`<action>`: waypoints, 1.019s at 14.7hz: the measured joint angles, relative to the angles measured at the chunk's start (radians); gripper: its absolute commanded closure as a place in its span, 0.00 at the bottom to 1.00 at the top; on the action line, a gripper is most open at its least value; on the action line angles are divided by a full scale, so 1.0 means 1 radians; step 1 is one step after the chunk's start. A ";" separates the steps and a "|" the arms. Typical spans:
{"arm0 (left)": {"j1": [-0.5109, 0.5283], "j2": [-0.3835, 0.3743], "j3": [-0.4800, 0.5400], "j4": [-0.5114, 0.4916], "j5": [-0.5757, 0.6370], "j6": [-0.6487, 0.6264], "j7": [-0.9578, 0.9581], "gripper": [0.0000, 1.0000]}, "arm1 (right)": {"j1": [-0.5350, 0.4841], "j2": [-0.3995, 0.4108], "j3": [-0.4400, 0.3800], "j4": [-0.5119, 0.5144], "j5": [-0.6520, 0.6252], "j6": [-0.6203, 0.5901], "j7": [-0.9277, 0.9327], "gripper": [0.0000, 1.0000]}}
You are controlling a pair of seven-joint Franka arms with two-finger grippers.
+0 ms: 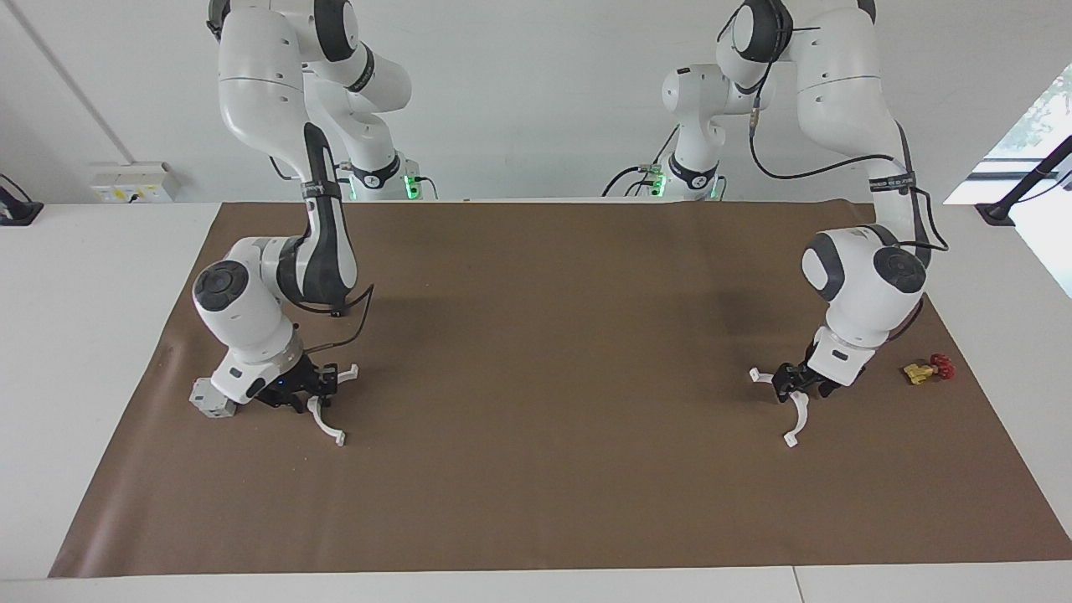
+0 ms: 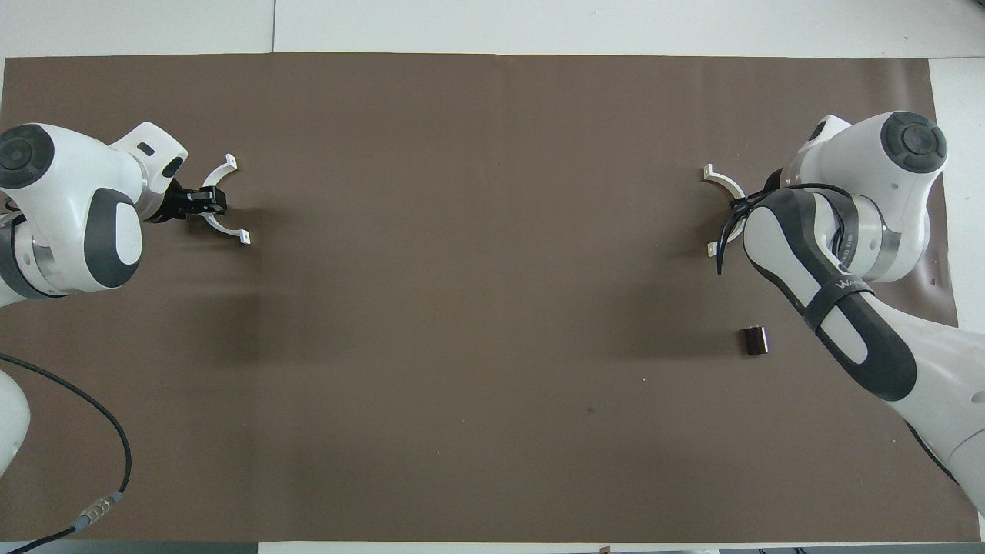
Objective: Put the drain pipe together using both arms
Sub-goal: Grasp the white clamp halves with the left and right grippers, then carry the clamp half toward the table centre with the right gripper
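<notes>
Half-ring arcs are lying flat on the brown mat at each end of the bench, left end effector (image 1: 789, 387) straddling one arc (image 1: 794, 412), right end effector (image 1: 322, 387) straddling the other arc (image 1: 325, 423); can't tell whether either is gripping.

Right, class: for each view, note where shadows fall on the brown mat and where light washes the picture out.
Facing view: soft-edged shadows darken the brown mat beside the left arm and the right arm; the window at the picture's edge is washed out white. Overhead view: two broad, faint shadows, one beside each arm; no glare on the mat.
</notes>
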 measured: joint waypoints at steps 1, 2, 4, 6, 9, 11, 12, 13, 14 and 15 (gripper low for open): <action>0.000 0.000 0.000 0.000 0.000 0.001 -0.012 1.00 | 0.003 -0.001 0.000 0.000 0.001 0.000 0.000 0.92; 0.000 0.000 0.000 0.000 0.000 0.002 -0.019 1.00 | 0.005 -0.002 0.001 0.000 0.002 0.001 0.000 0.97; 0.000 0.000 0.000 0.000 0.000 0.005 -0.024 1.00 | 0.008 -0.003 0.004 0.001 0.003 0.001 0.000 1.00; 0.000 0.000 0.000 0.000 0.000 0.006 -0.025 1.00 | 0.011 -0.006 0.008 0.010 0.003 0.000 0.000 1.00; -0.002 0.000 -0.001 0.001 0.000 0.006 -0.026 1.00 | 0.027 -0.010 0.014 0.090 0.006 -0.089 0.023 1.00; -0.005 -0.003 -0.001 0.002 0.000 0.007 -0.027 1.00 | 0.080 -0.012 0.022 0.182 0.007 -0.196 0.139 1.00; -0.005 -0.005 -0.001 0.002 0.000 0.007 -0.028 1.00 | 0.124 -0.013 0.024 0.224 0.007 -0.240 0.218 1.00; -0.006 -0.007 -0.001 0.003 0.000 0.007 -0.029 1.00 | 0.176 -0.012 0.025 0.257 0.007 -0.268 0.304 1.00; -0.006 -0.009 -0.001 0.004 0.000 0.007 -0.030 1.00 | 0.228 -0.011 0.026 0.279 0.007 -0.280 0.388 1.00; -0.006 -0.011 0.000 0.005 0.000 0.007 -0.030 1.00 | 0.281 -0.009 0.027 0.293 0.006 -0.287 0.470 1.00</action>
